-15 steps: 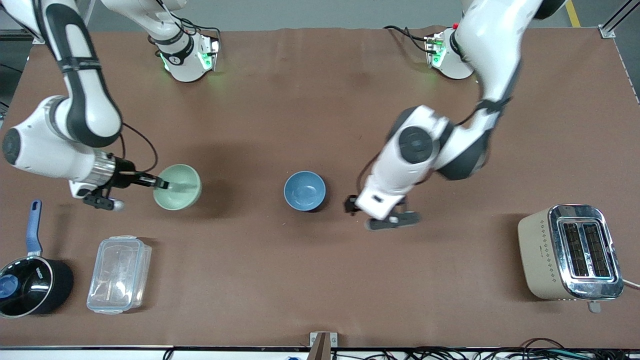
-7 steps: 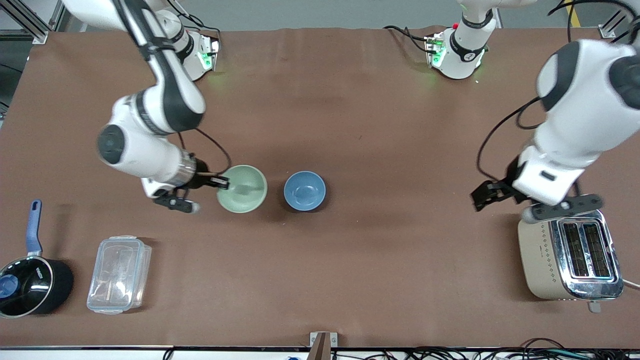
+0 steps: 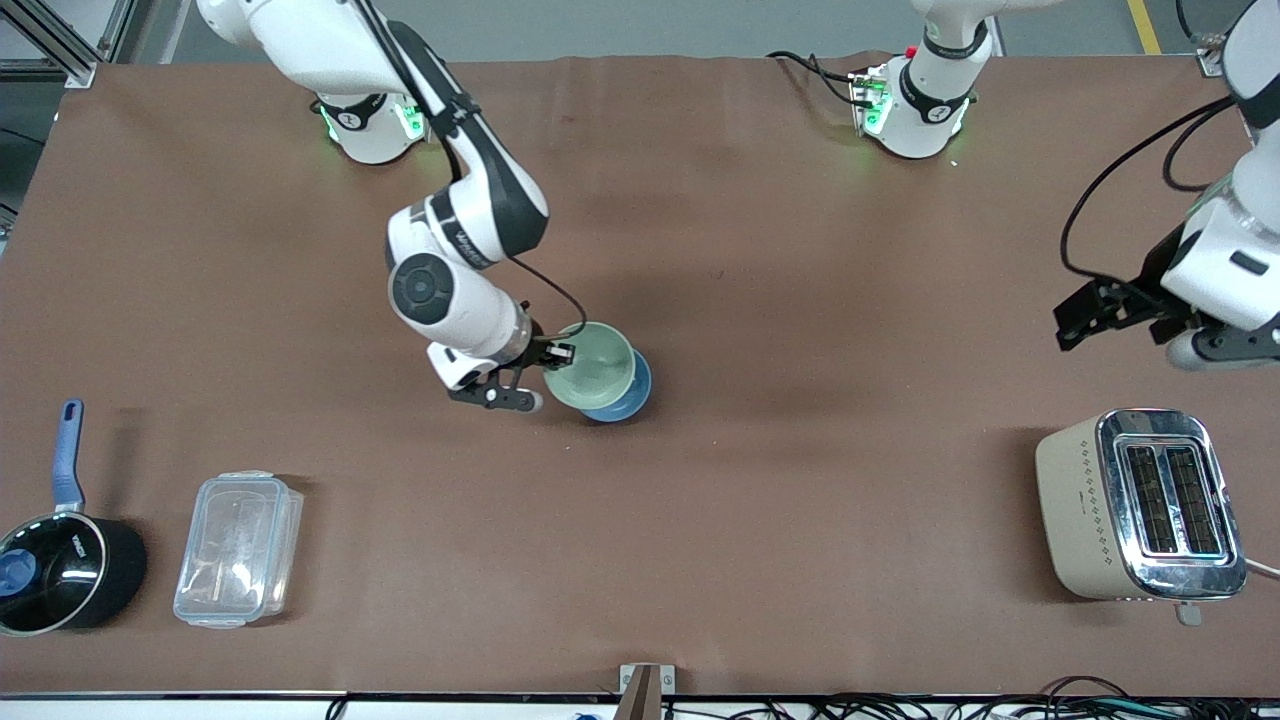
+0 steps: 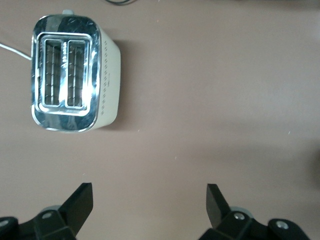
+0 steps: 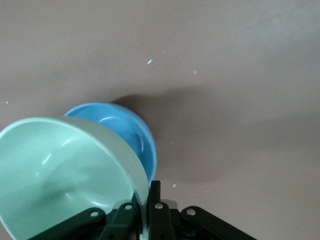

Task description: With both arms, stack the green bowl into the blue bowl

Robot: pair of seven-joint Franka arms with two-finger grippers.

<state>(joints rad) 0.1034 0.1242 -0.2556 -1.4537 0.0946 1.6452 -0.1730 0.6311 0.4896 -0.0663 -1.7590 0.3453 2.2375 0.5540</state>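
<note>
Green bowl (image 3: 591, 369) carried toward mid-counter since the earlier frames, from the right arm's end to directly over the blue bowl (image 3: 628, 400). Left pincer (image 3: 1110, 318) withdrawn from beside the blue bowl to the left arm's end of the counter (image 3: 800, 540).

Right pincer (image 3: 556, 353) pinching the green bowl's rim, one finger inside and one outside, confirmed in the right wrist view (image 5: 147, 200). Green bowl (image 5: 65, 170) held tilted, overlapping most of the blue bowl (image 5: 127, 132); only a crescent of blue visible. Cannot tell whether the two bowls are touching. Blue bowl resting on the counter near its middle.

Left pincer hanging in the air over bare counter, farther from the camera than the toaster (image 3: 1140, 505); fingers (image 4: 80, 202) spread wide, gripping nothing. Toaster (image 4: 75, 80) seen in the left wrist view. Left arm still moving.

Saucepan (image 3: 55, 570) and clear lidded box (image 3: 238, 548) standing side by side at the right arm's end.
</note>
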